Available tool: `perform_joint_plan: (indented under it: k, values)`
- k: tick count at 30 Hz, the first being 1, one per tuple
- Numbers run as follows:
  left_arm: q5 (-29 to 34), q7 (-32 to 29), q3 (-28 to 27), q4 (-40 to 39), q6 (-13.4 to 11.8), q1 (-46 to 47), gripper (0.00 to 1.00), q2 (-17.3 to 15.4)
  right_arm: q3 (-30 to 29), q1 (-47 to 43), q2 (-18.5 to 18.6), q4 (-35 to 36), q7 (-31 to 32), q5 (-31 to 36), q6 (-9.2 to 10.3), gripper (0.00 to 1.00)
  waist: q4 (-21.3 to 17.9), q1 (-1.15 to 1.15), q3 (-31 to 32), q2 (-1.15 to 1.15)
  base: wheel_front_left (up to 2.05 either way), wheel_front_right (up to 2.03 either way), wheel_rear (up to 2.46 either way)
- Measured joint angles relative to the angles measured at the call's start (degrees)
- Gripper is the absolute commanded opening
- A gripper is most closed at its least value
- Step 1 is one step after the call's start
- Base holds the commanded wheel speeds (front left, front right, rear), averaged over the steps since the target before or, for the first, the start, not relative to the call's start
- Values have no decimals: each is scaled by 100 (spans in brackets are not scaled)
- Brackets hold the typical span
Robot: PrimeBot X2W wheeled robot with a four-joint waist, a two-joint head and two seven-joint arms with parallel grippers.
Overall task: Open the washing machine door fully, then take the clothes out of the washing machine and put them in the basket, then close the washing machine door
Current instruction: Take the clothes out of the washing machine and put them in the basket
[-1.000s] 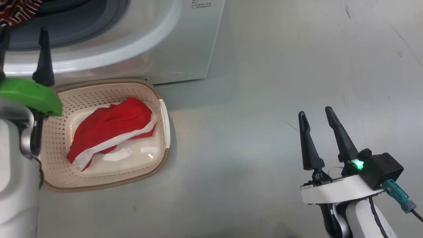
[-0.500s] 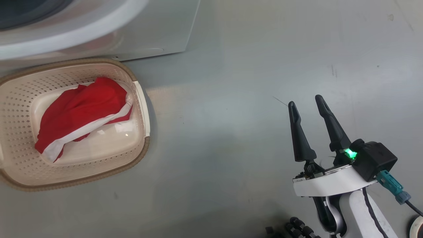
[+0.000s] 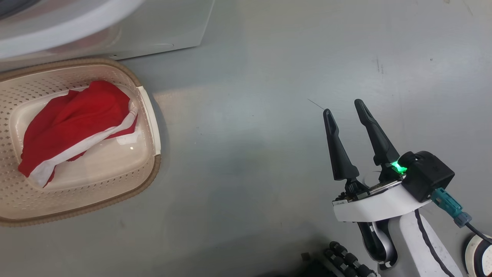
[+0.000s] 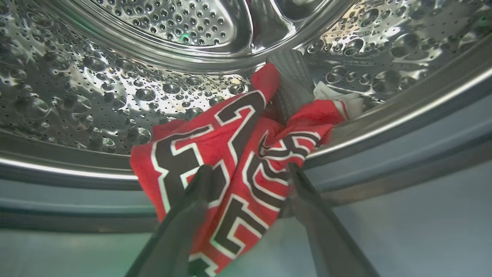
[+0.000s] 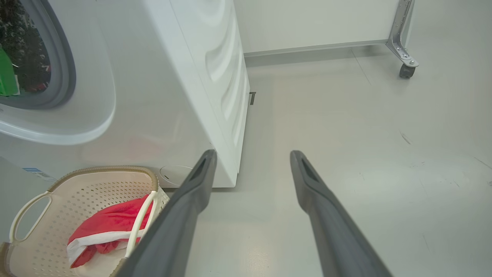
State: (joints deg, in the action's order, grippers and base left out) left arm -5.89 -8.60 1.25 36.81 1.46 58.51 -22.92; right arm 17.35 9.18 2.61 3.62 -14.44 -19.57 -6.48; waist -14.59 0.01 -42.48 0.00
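The washing machine (image 5: 184, 96) stands white at the left, its grey-ringed drum mouth (image 5: 57, 69) uncovered; the washing machine door is out of view. In the left wrist view red clothes (image 4: 230, 154) with black-and-white lettering hang over the drum's lip. My left gripper (image 4: 250, 169) is open, one finger on each side of that hanging fabric. The cream basket (image 3: 148, 111) sits on the floor before the machine with a red, white-trimmed garment (image 3: 73, 119) in it. My right gripper (image 3: 343, 107) is open and empty over bare floor, well right of the basket.
Grey floor stretches right of the machine. A metal frame leg with a caster (image 5: 406, 71) stands at the far wall. Dark parts of my base (image 3: 346, 261) show at the head view's bottom edge. A green part of my left arm (image 5: 5, 77) is at the drum mouth.
The head camera has swung, so machine and basket have slid to the picture's left and the left arm has left it. The right gripper stays open.
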Motion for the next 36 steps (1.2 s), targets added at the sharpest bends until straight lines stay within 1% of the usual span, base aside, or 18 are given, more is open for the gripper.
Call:
perform_joint_plan:
  k: [6,12,15,16,17,18,19,28,36]
  values:
    - [2,1,-71,203,-93,238,100,-56,37,36,0,-4,0,-113,10,100,-34,0,-33,0,0,0,0]
    - [5,5,-47,428,-93,347,100,-67,58,103,0,-7,0,-159,16,100,-53,0,-61,0,0,0,0]
    - [43,10,-18,528,-93,422,100,-67,65,115,0,-7,0,-183,67,100,-56,0,-73,0,0,0,0]
    - [44,12,-8,549,-93,438,81,-67,66,122,0,-9,0,-199,67,100,-57,0,-76,0,0,0,0]
    - [44,25,2,572,-93,453,40,-66,68,130,0,-14,0,-202,68,100,-57,-1,-78,0,0,0,0]
    - [44,44,11,602,-93,473,4,-65,70,136,0,-20,0,-202,69,100,-57,-1,-80,0,0,0,0]
    - [44,64,25,626,-93,493,0,-65,75,143,0,-26,0,-203,88,100,-57,0,-81,0,0,0,0]
    - [45,321,78,870,-92,620,0,-40,69,217,0,-77,0,-211,118,100,-48,0,-48,0,0,0,0]
    - [-14,815,79,1098,-89,615,0,255,-18,221,1,-177,0,-211,154,100,17,0,145,0,0,0,0]
